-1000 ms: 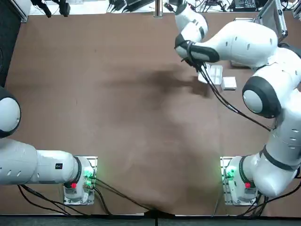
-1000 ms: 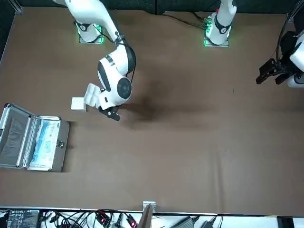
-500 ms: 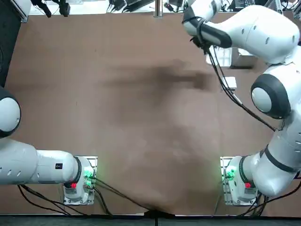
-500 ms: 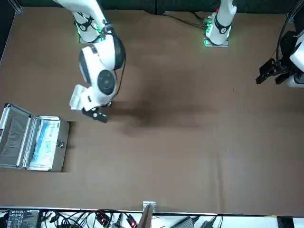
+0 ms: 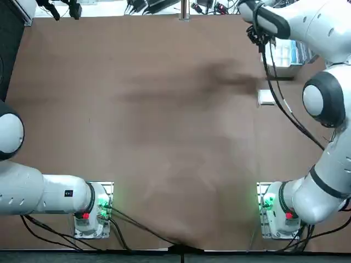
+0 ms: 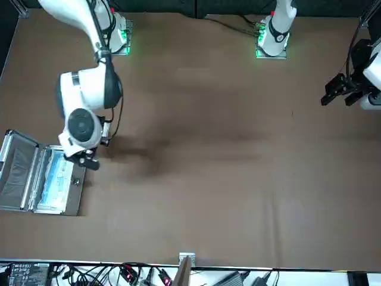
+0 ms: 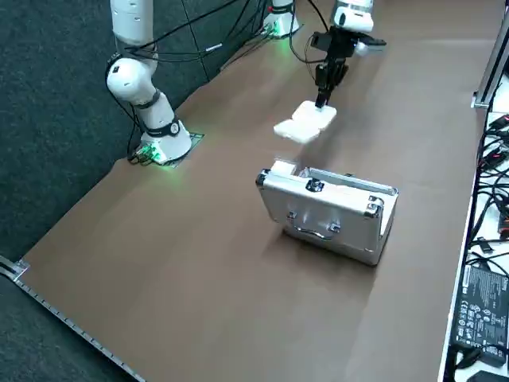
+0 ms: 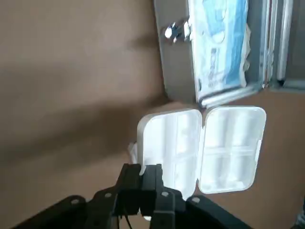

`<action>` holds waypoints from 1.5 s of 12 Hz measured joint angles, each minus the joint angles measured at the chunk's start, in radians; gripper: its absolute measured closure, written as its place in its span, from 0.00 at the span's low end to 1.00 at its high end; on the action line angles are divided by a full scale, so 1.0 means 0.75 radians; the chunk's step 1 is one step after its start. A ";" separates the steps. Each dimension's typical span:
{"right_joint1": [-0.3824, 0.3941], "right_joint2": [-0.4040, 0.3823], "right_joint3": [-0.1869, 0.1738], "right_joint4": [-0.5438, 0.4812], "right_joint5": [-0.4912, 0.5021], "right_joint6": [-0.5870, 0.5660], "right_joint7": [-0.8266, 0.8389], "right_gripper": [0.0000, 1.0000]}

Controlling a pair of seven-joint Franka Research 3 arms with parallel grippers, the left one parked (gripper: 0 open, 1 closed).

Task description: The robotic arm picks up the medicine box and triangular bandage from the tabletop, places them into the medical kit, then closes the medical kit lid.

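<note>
Medicine box [image 8: 233, 148], a white two-leaf case spread open with compartments showing, hangs off the right gripper [image 8: 142, 171] beside the medical kit [image 7: 322, 213], towards the far right corner of the worktop [image 6: 208, 208]. The fingers are closed on an edge of one leaf, so the other leaf juts out freely; I would expect it to swing or sag if the arm hurries. The step in hand looks to be the carry into the kit. Keep the box high enough to clear the metal rim and the catch [image 8: 176, 32], bring both leaves over the kit's body rather than just the gripped one, and only then lower. A pale blue packet [image 8: 219, 47] already lies inside, so set the box down flat on it and open the fingers gently, lest a leaf ride up on the wall and hold the lid off. The lid [image 6: 15, 176] stands open on the side nearer the worktop's right edge, a good reason to come in from the inner side. The small white square, which I take, a little unsurely, for the triangular bandage [image 5: 265, 97], rests nearer the robot than the kit, and should come next, before the lid is shut.
</note>
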 joint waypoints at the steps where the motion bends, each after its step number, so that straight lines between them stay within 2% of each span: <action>1: -0.030 0.002 0.000 0.000 0.000 0.024 -0.039 0.98; 8: -0.208 0.067 -0.002 -0.001 -0.017 0.261 -0.316 0.98; 11: -0.248 0.090 -0.002 -0.001 -0.143 0.284 -0.350 0.98; 16: -0.253 0.144 0.003 -0.001 -0.392 0.308 -0.348 0.98; 18: -0.262 0.163 0.003 -0.001 -0.422 0.314 -0.348 0.98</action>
